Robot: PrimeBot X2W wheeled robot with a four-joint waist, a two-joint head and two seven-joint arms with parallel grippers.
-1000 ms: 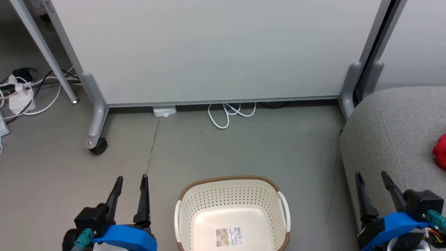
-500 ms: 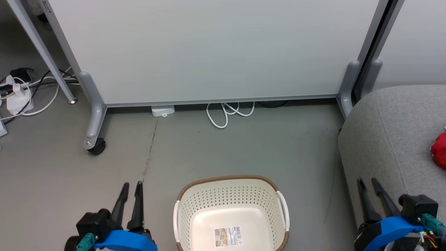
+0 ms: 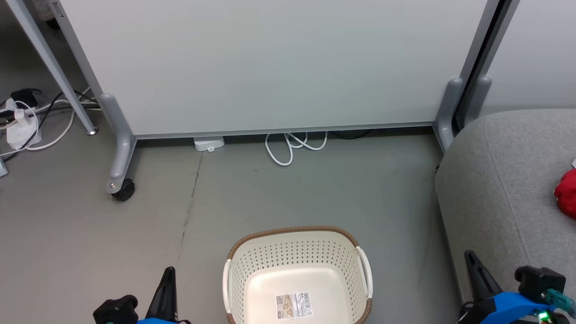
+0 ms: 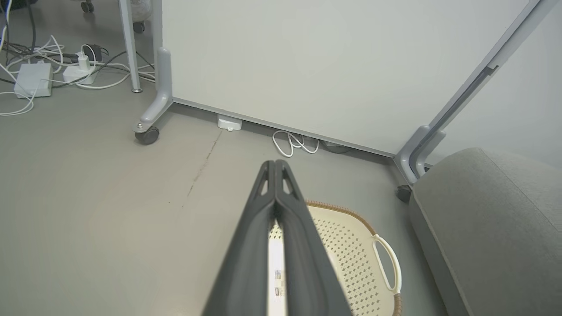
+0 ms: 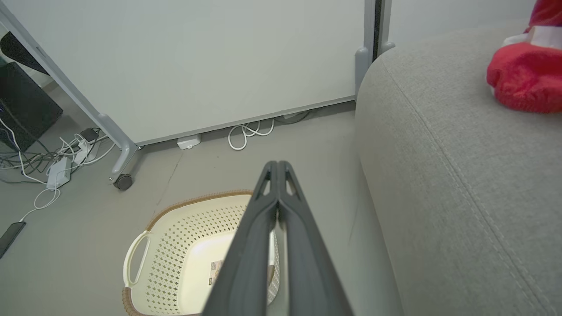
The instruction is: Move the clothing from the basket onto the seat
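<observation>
Clothing (image 5: 524, 81) of bright red fabric with white trim lies bunched on the large grey upholstered seat (image 3: 495, 189), well in from its rounded edge, rightward of the right gripper (image 5: 277, 163), the nearer one. The cream perforated basket (image 3: 297, 249) stands empty. Both the left gripper (image 4: 274, 162) and the right are pinched shut, empty.

I see the cream basket (image 3: 297, 252) upright on the floor; red clothing (image 3: 566, 195) lies bunched on the grey seat (image 3: 495, 189).

Basket (image 3: 297, 249): on the floor (image 3: 315, 193), left of the seat (image 3: 504, 180).
Clothing (image 3: 566, 195): on the seat, well apart from the basket.
Partition (image 3: 270, 67): behind the basket.
Cable (image 3: 292, 146): on the floor at the partition's foot.
</observation>
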